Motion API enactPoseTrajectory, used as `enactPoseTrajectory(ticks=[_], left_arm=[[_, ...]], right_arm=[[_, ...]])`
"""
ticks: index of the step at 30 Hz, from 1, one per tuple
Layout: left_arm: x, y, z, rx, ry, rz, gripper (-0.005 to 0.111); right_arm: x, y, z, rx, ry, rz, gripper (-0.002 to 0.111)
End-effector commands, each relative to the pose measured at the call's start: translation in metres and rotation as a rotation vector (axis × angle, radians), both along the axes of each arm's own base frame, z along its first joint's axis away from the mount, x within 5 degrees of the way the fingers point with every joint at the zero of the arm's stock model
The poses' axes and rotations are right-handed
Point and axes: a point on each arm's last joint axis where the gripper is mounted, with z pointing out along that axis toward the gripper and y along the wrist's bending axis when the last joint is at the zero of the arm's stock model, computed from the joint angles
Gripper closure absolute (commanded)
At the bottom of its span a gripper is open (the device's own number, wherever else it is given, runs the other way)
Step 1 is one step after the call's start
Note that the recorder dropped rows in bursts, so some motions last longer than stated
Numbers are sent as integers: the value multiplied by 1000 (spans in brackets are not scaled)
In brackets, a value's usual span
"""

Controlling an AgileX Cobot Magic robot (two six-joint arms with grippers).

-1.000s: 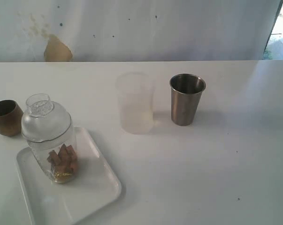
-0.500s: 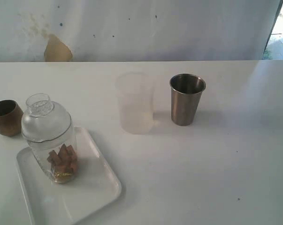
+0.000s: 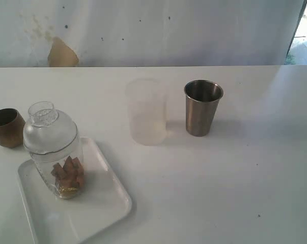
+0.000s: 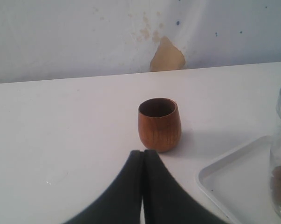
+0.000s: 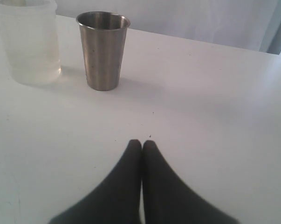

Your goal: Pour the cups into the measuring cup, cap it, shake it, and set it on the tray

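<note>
Left hand (image 4: 143,154) fingers pressed together, empty. Right hand (image 5: 141,143) likewise, empty.

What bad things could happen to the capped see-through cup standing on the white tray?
1. The tall, capped clear plastic tumbler looks rounded at the bottom, so a bump to the flat white rectangular tray might topple it.
2. The shut left gripper points at the small round brown wooden cup close ahead; moving forward could knock it over.
</note>
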Motion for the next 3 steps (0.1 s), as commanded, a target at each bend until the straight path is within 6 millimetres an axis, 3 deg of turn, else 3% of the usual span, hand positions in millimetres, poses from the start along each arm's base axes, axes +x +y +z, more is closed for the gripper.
enactPoseTrajectory(ticks=[1, 3], left_arm=[[0, 0, -1, 1, -6, 1, 107], [0, 0, -1, 1, -6, 1, 107]], right_arm=[[0, -1, -1, -1, -2, -12, 108], [0, -1, -1, -1, -2, -12, 108]])
